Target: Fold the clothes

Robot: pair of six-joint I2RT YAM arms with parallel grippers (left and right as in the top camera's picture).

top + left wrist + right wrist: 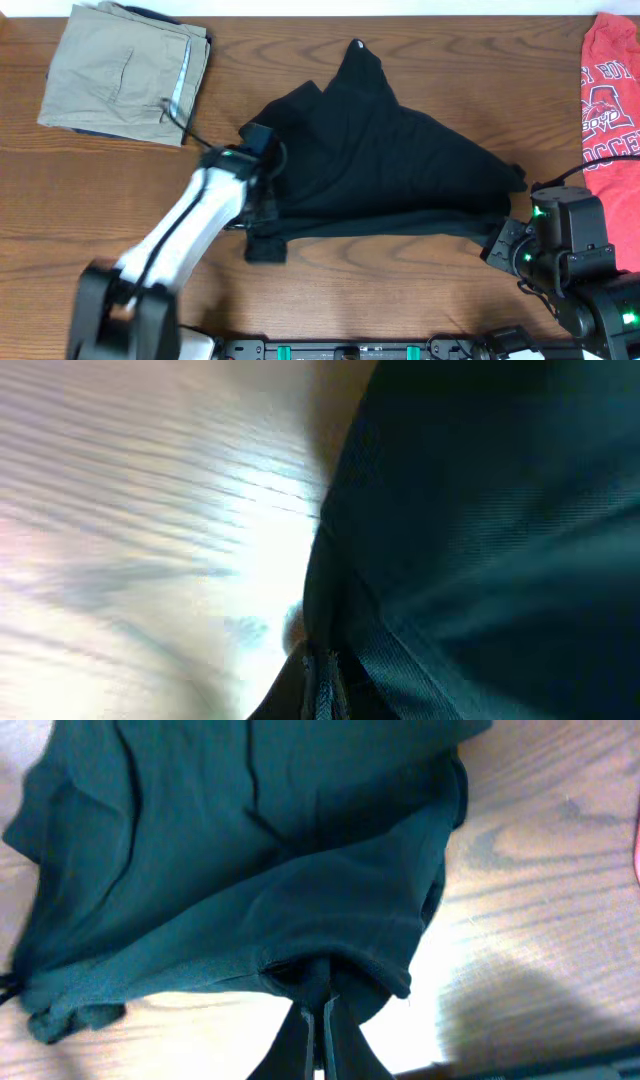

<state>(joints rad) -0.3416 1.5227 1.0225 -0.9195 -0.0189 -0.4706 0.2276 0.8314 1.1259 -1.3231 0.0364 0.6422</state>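
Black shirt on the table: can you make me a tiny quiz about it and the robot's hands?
1. True or false: the left gripper and the right gripper are both shut on the black shirt.
2. What lies at the top left of the overhead view? A) a folded khaki garment B) a blue towel C) a white sock
3. Fill in: the garment with white lettering at the right edge of the table is coloured ____.
Key: 1 true; 2 A; 3 red.
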